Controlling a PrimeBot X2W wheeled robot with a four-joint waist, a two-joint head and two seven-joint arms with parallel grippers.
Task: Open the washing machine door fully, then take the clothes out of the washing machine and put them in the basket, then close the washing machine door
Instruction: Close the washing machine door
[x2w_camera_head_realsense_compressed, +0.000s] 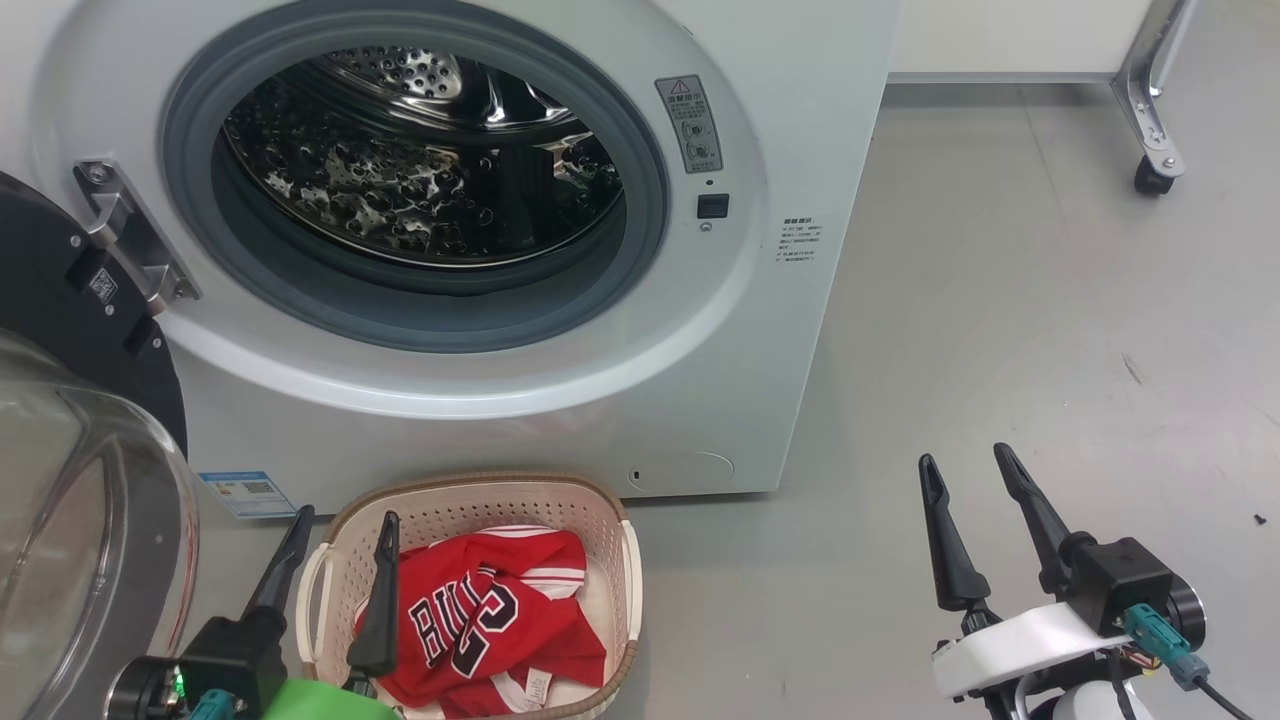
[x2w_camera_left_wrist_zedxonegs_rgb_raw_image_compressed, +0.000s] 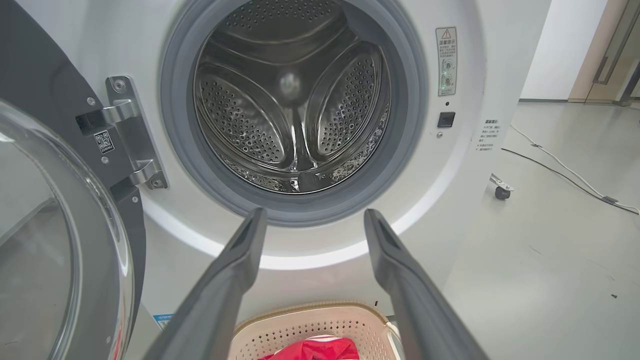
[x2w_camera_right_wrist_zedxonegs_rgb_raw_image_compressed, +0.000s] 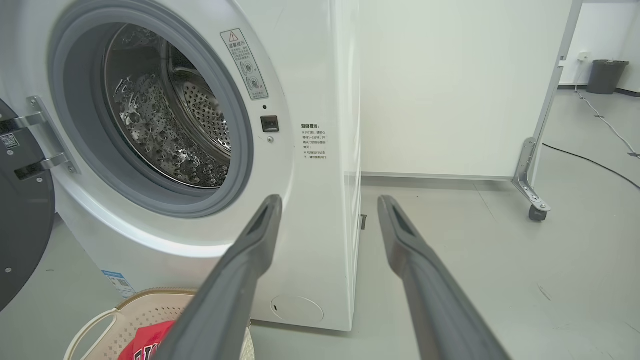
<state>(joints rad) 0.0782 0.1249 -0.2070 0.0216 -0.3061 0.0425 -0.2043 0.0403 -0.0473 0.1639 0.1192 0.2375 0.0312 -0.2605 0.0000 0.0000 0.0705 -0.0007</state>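
Washing machine door (x2w_camera_head_realsense_compressed: 40, 280) swung wide at left, drum (x2w_camera_head_realsense_compressed: 420, 180) exposed; red clothes (x2w_camera_head_realsense_compressed: 490, 620) heaped in basket (x2w_camera_head_realsense_compressed: 470, 490), on floor (x2w_camera_head_realsense_compressed: 1000, 350) just before washing machine (x2w_camera_head_realsense_compressed: 780, 300); left end effector (x2w_camera_head_realsense_compressed: 347, 515) released, over basket's left edge; right end effector (x2w_camera_head_realsense_compressed: 965, 456) released, over floor

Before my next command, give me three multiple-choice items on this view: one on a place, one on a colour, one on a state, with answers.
1. Where is the red jersey?
A. on the floor
B. in the basket
C. on a shelf

2. What colour is the seal around the drum?
A. grey
B. red
C. brown

3. How is the door?
A. latched shut
B. swung open
C. taken off

Answers: 1 B, it lies crumpled inside the basket. 2 A, a grey ring rims the steel drum. 3 B, it hangs from its hinge, leaving the drum exposed.
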